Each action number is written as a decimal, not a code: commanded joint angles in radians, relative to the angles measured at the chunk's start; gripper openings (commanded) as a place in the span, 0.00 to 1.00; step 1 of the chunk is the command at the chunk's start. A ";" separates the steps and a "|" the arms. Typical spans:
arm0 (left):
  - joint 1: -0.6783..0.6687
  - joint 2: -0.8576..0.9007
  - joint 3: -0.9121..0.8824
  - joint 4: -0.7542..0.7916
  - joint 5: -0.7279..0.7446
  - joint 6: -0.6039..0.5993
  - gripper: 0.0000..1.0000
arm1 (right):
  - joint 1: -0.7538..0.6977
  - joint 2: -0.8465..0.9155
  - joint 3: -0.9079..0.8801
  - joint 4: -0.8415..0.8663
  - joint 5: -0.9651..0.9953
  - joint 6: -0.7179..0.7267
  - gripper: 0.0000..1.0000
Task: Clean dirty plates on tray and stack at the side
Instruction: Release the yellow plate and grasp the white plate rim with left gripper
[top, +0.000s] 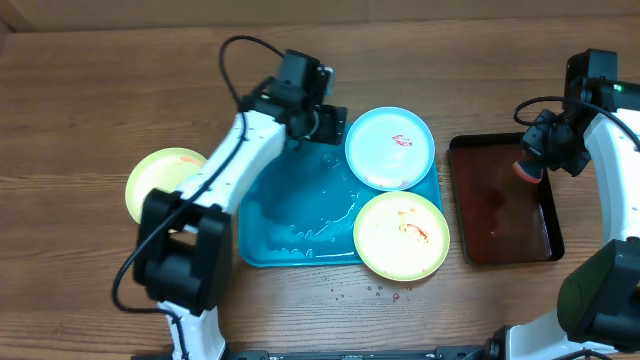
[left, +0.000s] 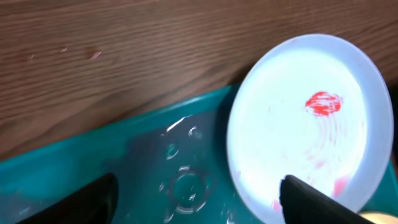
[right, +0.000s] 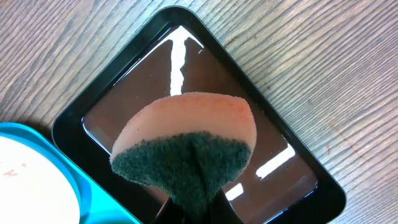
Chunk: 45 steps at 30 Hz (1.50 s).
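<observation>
The turquoise tray (top: 285, 215) lies at the table's middle, wet. A light blue plate (top: 390, 147) with a red smear rests on its far right corner; it also shows in the left wrist view (left: 305, 143). A yellow-green plate (top: 401, 235) with sauce smears sits on the tray's near right corner. A second yellow-green plate (top: 160, 178) lies on the table left of the tray. My left gripper (top: 328, 122) is open over the tray's far edge, next to the blue plate; one finger overlaps its rim (left: 199, 196). My right gripper (top: 527, 160) is shut on a sponge (right: 186, 146) above the dark tray.
A dark red-brown tray (top: 503, 200) stands right of the turquoise tray, holding shiny liquid; it also shows in the right wrist view (right: 280, 143). Water drops (top: 370, 292) lie on the wood in front of the trays.
</observation>
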 joint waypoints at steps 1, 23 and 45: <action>-0.039 0.063 0.017 0.040 -0.063 -0.069 0.79 | -0.003 -0.010 0.000 0.006 -0.001 -0.003 0.04; -0.117 0.195 0.017 0.060 -0.090 -0.244 0.22 | -0.003 -0.010 -0.001 -0.002 -0.004 -0.029 0.04; 0.103 -0.003 0.041 -0.246 -0.086 -0.201 0.04 | -0.002 -0.010 0.000 0.019 -0.101 -0.113 0.04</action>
